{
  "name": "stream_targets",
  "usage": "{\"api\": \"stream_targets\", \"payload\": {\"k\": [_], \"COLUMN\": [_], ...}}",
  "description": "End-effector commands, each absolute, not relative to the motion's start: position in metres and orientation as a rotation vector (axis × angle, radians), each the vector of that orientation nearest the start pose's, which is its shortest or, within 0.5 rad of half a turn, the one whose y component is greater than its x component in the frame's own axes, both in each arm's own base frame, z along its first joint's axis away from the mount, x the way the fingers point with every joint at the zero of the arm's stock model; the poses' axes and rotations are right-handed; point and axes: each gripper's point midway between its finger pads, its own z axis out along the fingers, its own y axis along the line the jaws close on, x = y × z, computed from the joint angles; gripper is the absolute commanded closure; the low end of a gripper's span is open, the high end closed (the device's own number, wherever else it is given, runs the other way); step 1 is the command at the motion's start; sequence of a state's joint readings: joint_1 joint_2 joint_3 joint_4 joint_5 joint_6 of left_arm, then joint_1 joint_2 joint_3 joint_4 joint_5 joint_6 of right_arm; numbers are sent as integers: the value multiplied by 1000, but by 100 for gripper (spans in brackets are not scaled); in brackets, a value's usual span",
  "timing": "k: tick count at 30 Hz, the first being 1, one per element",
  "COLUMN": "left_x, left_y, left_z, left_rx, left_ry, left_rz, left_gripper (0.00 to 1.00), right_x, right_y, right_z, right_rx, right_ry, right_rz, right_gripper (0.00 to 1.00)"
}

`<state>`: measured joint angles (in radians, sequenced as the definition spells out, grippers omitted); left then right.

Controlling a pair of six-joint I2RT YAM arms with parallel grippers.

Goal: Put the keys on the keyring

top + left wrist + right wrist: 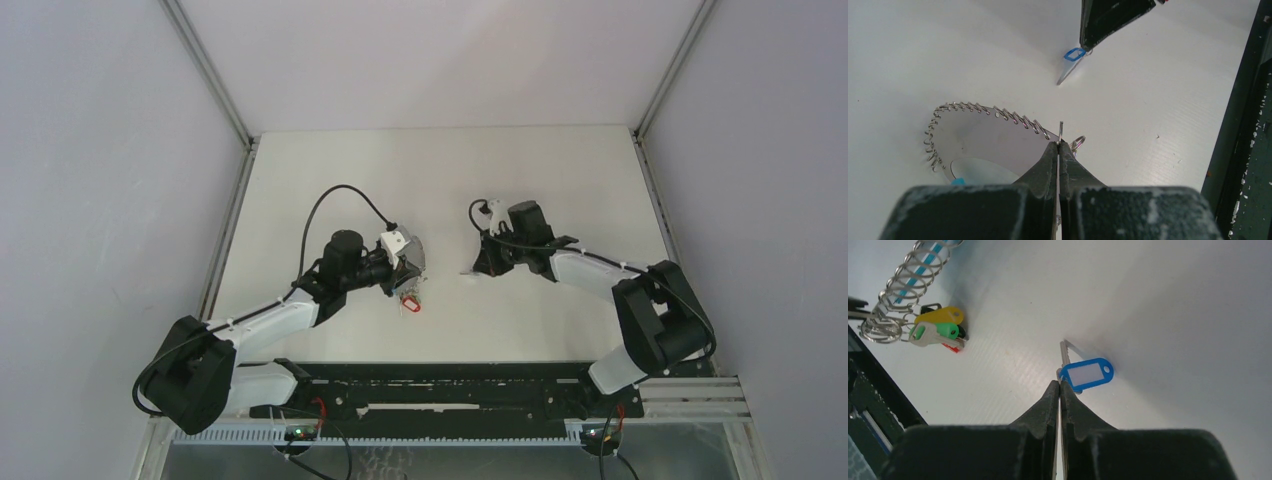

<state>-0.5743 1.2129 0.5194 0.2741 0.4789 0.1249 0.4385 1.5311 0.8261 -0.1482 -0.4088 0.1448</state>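
Observation:
My left gripper (1059,142) is shut on the thin wire end of the keyring (983,111), a flat grey panel edged with a silver wire spiral. It holds the keyring well above the table. The keyring also shows in the right wrist view (903,282) with yellow (940,316), green (937,331) and red tags. My right gripper (1059,382) is shut on the key (1064,351), whose blue tag (1087,374) has a white label. The key's tip touches the table. In the top view the left gripper (410,265) and right gripper (484,264) face each other, a short gap apart.
A red tag (408,304) hangs below the left gripper. The dark rail (1243,125) along the table's near edge lies well behind both grippers. White walls and metal posts bound the table at the back and sides.

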Motion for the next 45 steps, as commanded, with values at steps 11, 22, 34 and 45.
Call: {"api": "stream_targets", "payload": {"k": [11, 22, 34, 45], "left_x": [261, 262, 263, 262], "left_y": [-263, -264, -262, -259], "left_z": [149, 147, 149, 152], "left_rx": [975, 974, 971, 965], "left_ry": [1646, 1649, 1640, 1631], "left_rz": [-778, -775, -762, -748], "left_gripper": [100, 100, 100, 100], "right_x": [300, 281, 271, 255], "right_y": [275, 268, 255, 239], "right_z": [61, 37, 64, 95], "right_rx": [-828, -833, -809, -665], "right_ry": [1870, 1926, 1993, 2272], "right_rz": [970, 912, 833, 947], "right_gripper": [100, 99, 74, 44]}}
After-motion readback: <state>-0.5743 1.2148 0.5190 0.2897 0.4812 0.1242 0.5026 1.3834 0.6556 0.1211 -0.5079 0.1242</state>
